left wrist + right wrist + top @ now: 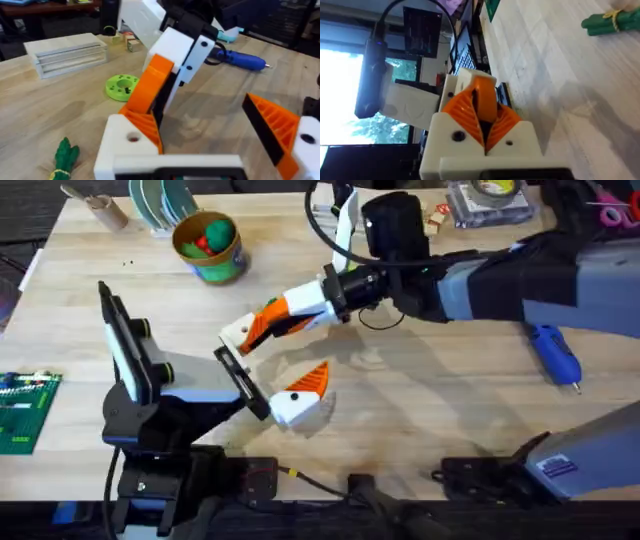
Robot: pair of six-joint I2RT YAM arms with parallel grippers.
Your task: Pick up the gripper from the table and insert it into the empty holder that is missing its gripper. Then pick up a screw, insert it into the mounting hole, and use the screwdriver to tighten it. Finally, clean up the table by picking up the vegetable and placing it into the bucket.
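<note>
Overhead: right hand (262, 328), clamped on small solid-orange ribbed plastic wedge (268, 320), met plain white angular holder (238, 333) on left hand (270, 370). Insertion step; next, seat it fully.

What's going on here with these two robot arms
The right gripper is shut on the orange gripper and is pressing it into the left arm's white holder, the finger lacking its pad. The left gripper is open, its other finger's orange pad in place. The blue screwdriver lies unused on the table, the vegetable is still on the wood, and the bucket sits further back.
</note>
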